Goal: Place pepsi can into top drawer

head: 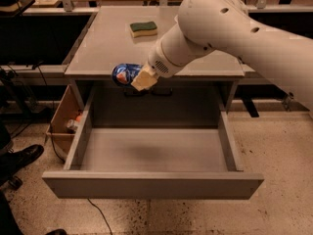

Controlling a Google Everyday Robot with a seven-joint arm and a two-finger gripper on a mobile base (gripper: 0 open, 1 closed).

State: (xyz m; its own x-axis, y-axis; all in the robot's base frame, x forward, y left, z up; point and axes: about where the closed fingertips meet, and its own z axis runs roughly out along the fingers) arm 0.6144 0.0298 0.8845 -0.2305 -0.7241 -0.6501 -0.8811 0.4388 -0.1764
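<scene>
The arm (pixel 259 38) is seen coming in from the right edge of the view and is stretched to the left and downward; its thick white segments are joined by a large rounded joint (pixel 210 13) near the top; the wrist (pixel 168 60) is bent down and to the left; the gripper (pixel 138 77) is found at its end, at the front edge of the cabinet top (pixel 112 43), above the back part of the open top drawer (pixel 151 151); the pepsi can (pixel 124 74) is clasped on its side between the fingers (pixel 145 81), of which only one cream-coloured pad is plainly seen.
</scene>
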